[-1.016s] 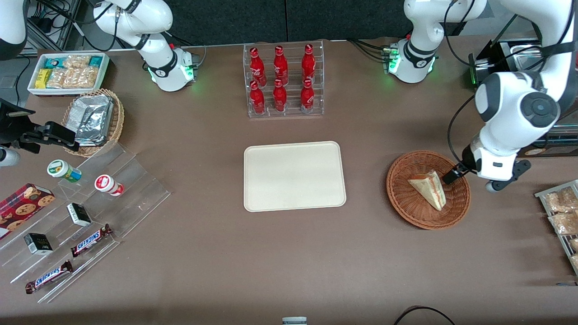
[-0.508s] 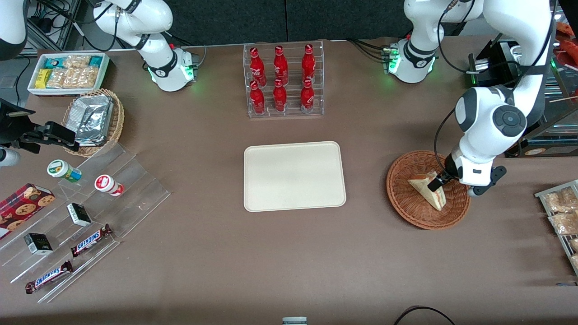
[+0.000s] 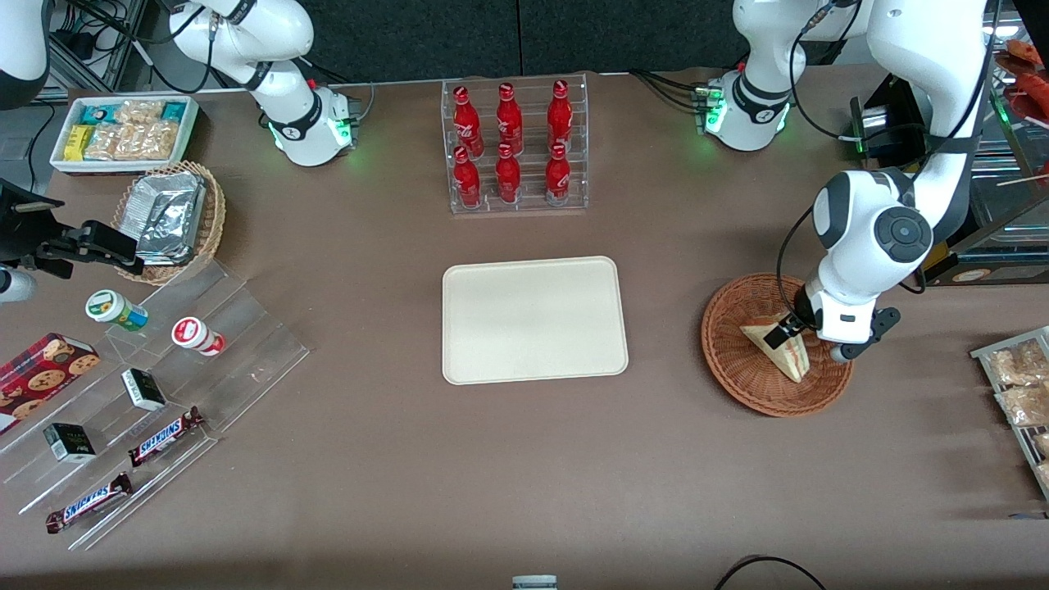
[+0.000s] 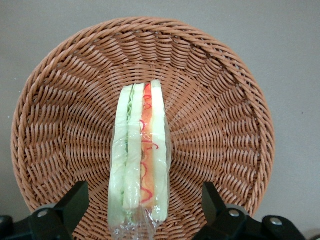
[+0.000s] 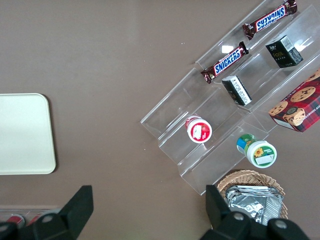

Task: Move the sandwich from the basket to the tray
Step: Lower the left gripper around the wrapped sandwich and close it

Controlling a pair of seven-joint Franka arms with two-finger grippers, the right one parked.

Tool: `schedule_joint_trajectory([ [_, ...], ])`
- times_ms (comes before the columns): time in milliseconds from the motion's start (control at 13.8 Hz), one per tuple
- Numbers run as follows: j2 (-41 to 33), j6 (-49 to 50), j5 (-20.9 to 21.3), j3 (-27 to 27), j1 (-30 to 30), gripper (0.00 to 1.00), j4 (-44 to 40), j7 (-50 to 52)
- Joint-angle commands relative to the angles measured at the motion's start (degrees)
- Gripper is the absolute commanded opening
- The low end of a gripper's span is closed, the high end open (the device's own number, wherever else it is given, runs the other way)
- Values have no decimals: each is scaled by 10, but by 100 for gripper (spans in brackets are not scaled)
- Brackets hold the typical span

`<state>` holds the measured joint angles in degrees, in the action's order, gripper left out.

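The sandwich (image 3: 788, 354), a clear-wrapped wedge of pale bread with a red-orange filling, lies in the round reddish-brown wicker basket (image 3: 725, 360) toward the working arm's end of the table. My left gripper (image 3: 783, 331) hangs directly over the sandwich, open. In the left wrist view the sandwich (image 4: 140, 155) stands on edge in the basket (image 4: 220, 100), and the gripper (image 4: 143, 202) has one black finger (image 4: 74, 199) on each side of it, with gaps between the pads and the wrap. The cream tray (image 3: 534, 319) lies bare at the table's middle.
A clear rack of red bottles (image 3: 515, 146) stands farther from the camera than the tray. Wrapped snack packs on a rack (image 3: 1020, 393) sit at the table edge beside the basket. A tan basket of foil packets (image 3: 170, 220) and stepped clear shelves with snacks (image 3: 147, 385) lie toward the parked arm's end.
The left arm has come down over the basket, lowering the open gripper toward the sandwich. The sandwich has not moved.
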<state>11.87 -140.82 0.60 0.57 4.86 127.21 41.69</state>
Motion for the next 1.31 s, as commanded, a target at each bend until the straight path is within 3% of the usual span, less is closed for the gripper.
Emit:
schedule_joint_trajectory([
  [0,4,-12,-4,-1,4,100,8,8],
  [218,12,-16,-4,-1,4,99,8,8],
  [290,14,-17,-4,-1,4,82,8,8],
  [363,14,-17,-4,-1,4,50,8,8],
  [435,14,-17,-4,-1,4,28,9,8],
  [508,15,-16,-3,-1,4,10,9,7],
  [581,14,-14,-3,-1,4,0,9,6],
  [871,4,4,-4,-2,4,0,3,1],
  [1234,-40,169,5,-1,5,0,-78,-13],
])
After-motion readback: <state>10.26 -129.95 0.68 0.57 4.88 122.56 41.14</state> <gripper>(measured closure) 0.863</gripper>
